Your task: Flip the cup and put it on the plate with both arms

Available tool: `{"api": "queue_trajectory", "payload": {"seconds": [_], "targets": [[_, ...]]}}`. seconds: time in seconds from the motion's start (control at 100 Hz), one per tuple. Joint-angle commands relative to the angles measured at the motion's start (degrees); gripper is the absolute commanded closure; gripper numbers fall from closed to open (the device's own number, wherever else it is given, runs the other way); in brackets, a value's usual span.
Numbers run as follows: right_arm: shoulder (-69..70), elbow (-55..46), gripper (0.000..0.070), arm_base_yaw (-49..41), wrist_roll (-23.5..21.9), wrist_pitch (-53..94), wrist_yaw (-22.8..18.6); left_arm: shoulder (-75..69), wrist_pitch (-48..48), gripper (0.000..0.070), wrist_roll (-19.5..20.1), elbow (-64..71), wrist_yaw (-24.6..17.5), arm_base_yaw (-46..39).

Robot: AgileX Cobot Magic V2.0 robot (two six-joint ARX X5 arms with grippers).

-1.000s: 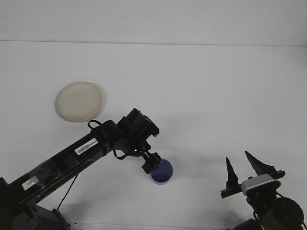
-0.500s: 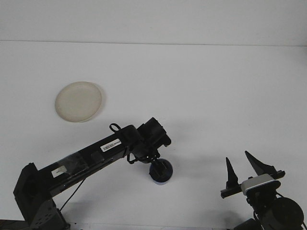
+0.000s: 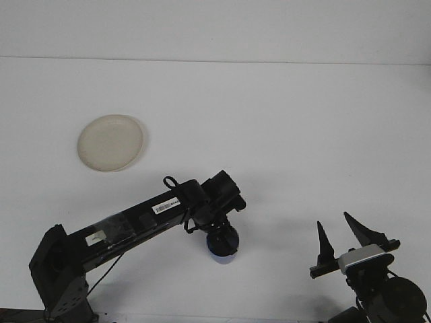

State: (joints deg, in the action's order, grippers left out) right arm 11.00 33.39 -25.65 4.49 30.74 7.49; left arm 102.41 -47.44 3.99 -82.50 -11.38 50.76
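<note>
A small blue cup (image 3: pixel 223 256) stands on the white table near the front, about midway across. My left gripper (image 3: pixel 222 240) hangs straight down over it and covers most of it, so only the cup's lower edge shows. Its grip on the cup is hidden by the wrist. A round cream plate (image 3: pixel 110 142) lies flat at the left, well behind the cup. My right gripper (image 3: pixel 334 223) stands open at the front right, pointing up and away, with nothing in it.
The black left arm (image 3: pixel 135 219) stretches diagonally from the front left corner toward the cup. The table's far edge meets a pale wall (image 3: pixel 215 27) at the back.
My left arm has reached further forward and right and has dropped lower, so the gripper now covers the cup from above. The cup has shifted slightly. The right arm has stayed still.
</note>
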Motion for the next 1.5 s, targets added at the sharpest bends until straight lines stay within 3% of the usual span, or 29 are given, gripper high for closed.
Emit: {"api": "queue_trajectory", "payload": {"seconds": [0.0,0.25,0.54,0.84,1.19,1.49], "targets": [[-0.1,0.3,0.0302,-0.2,-0.2,-0.6,-0.2,1.1,0.0,0.0687,0.9,-1.2,0.3,0.6],[-0.1,0.3,0.0302,-0.2,-0.2,-0.6,-0.2,1.0,-2.2,0.0686,0.9,-4.4,0.3,-0.4],[-0.1,0.3,0.0302,-0.2,-0.2,-0.6,-0.2,1.0,-9.6,0.0687,1.5,-19.0,1.5,-7.4],[-0.1,0.3,0.0302,-0.2,-0.2,-0.6,-0.2,1.0,-16.6,0.0687,2.5,-34.6,7.1,-24.5],[-0.1,0.3,0.0302,-0.2,-0.2,-0.5,-0.2,2.2,-17.2,0.0686,0.9,-35.4,7.4,-48.5],[-0.1,0.3,0.0302,-0.2,-0.6,-0.5,-0.1,9.4,-17.6,0.0686,0.9,-35.4,7.4,-58.0]]}}
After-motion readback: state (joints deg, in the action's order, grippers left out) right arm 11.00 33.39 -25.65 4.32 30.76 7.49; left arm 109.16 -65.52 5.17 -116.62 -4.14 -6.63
